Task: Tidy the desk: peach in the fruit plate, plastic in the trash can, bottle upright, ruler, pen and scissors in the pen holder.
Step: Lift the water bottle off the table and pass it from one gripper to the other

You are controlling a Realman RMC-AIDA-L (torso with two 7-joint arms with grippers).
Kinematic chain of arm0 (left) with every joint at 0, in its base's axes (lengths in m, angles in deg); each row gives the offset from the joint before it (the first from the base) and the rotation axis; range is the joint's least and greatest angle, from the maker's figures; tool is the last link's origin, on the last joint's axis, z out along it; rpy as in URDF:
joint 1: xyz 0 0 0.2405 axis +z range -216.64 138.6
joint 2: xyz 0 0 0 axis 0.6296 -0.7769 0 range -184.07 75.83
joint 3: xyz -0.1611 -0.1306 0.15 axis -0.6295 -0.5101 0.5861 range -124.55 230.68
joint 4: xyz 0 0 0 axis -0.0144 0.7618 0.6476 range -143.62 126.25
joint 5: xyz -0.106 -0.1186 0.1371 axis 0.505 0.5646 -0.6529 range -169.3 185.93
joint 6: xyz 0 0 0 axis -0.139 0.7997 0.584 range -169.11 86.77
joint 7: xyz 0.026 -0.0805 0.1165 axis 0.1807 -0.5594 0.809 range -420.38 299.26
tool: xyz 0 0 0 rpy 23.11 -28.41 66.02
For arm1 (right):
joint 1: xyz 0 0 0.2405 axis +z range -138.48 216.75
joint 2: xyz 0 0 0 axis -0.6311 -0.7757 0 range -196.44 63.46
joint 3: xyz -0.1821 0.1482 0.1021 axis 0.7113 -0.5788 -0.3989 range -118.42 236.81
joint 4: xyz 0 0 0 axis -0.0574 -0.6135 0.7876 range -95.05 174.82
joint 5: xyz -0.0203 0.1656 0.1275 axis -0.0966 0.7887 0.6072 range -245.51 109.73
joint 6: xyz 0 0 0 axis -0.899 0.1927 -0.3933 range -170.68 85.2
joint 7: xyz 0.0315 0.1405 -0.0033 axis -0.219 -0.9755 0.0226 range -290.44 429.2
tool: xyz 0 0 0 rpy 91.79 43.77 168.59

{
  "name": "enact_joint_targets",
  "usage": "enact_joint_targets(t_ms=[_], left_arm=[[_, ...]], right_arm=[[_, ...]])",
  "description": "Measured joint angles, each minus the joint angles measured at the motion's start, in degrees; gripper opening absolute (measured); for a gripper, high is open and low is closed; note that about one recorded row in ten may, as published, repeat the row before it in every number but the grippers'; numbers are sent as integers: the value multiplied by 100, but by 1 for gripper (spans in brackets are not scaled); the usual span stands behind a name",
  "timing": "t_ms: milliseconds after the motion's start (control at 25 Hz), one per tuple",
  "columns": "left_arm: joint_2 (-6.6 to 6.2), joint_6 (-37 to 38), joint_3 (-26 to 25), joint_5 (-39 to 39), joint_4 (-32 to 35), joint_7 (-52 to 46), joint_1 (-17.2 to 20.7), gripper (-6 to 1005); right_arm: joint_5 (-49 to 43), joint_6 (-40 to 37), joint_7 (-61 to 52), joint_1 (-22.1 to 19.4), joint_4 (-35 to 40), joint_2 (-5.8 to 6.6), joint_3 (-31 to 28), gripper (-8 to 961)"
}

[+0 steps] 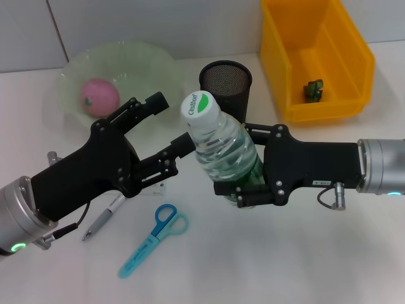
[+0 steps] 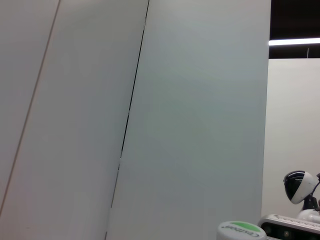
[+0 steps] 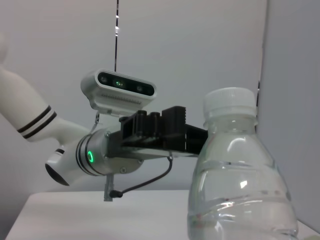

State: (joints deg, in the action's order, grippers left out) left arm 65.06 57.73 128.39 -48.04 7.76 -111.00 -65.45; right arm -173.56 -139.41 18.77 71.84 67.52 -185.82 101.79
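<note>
Head view: bottle [image 1: 221, 147] upright, cap up.

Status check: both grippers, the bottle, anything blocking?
Right gripper shut on the bottle, upright. Left gripper open beside the cap. Pen holder right behind; scissors and pen still on the desk.

Robot lab or test room posing as an office desk, plain white tabletop [image 1: 266, 266] standing against pale panelled walls [image 2: 190, 125], yellow plastic bin [image 1: 316, 57] serving as trash can, second white robot [image 2: 300, 187] showing in the background (small, partly cut off).
</note>
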Motion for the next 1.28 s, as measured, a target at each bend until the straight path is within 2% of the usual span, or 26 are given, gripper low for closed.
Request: enact_joint_targets(t_ms=[560, 1280], left_arm=[[0, 27, 53, 36, -3, 0, -42, 818], [-1, 153, 86, 82, -73, 8, -68, 816]], right_arm=[[-26, 68, 134, 319, -378, -12, 16, 774], [-6, 194, 197, 501, -551, -25, 171, 775]])
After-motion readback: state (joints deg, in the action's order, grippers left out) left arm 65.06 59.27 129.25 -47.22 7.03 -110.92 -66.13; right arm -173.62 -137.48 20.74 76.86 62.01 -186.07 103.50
